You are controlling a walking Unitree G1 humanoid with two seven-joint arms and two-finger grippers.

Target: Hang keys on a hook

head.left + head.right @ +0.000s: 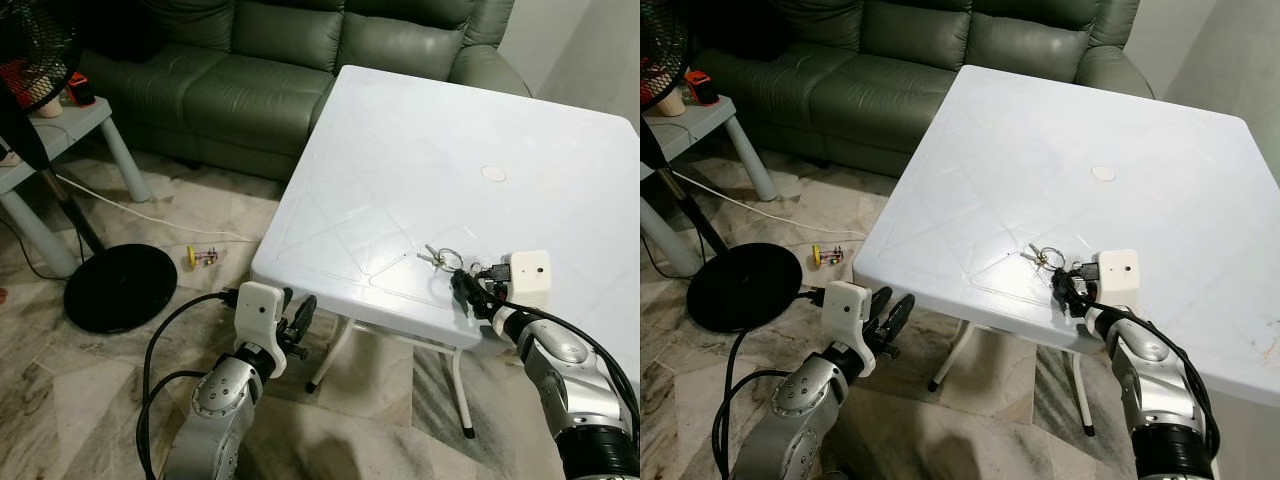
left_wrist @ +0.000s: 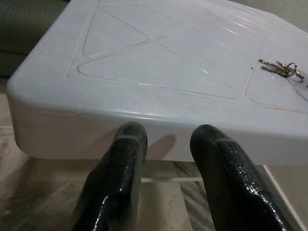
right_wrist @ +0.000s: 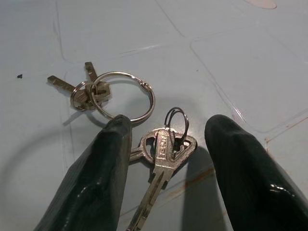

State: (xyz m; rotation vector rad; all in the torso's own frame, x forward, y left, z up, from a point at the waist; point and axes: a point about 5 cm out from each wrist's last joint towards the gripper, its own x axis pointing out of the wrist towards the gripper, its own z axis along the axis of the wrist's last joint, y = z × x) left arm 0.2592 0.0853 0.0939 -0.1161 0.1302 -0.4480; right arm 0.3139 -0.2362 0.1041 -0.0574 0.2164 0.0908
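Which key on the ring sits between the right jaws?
The large silver key on the small ring, lying between the open right gripper jaws; the two smaller keys lie beyond the big ring.

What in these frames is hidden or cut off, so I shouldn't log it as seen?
- Part of the keys: in the right wrist view, the right gripper covers one end; the frame's edge cuts a blade.
- Keys in head views: too small to count.
- Table underside: left wrist view, hidden behind its rim, above the left gripper.
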